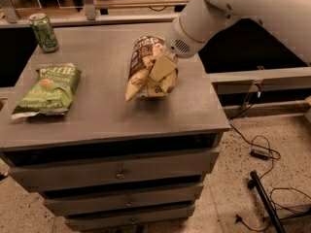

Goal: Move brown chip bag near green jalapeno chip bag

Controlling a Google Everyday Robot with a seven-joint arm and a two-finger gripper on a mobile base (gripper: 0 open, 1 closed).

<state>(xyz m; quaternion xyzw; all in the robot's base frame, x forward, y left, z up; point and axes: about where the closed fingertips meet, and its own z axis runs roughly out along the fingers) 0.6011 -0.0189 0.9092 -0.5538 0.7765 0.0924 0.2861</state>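
Note:
The brown chip bag (146, 69), dark brown on top and pale yellow below, hangs lifted just above the grey cabinet top (107, 115), right of centre. My gripper (163, 68) reaches in from the upper right and is shut on the bag's right side. The green jalapeno chip bag (47, 89) lies flat near the left edge, well left of the brown bag.
A green drink can (43, 32) stands at the back left corner. The cabinet has drawers (116, 171) below. Cables and a black stand (262, 198) lie on the floor to the right. A shelf rail runs behind the cabinet.

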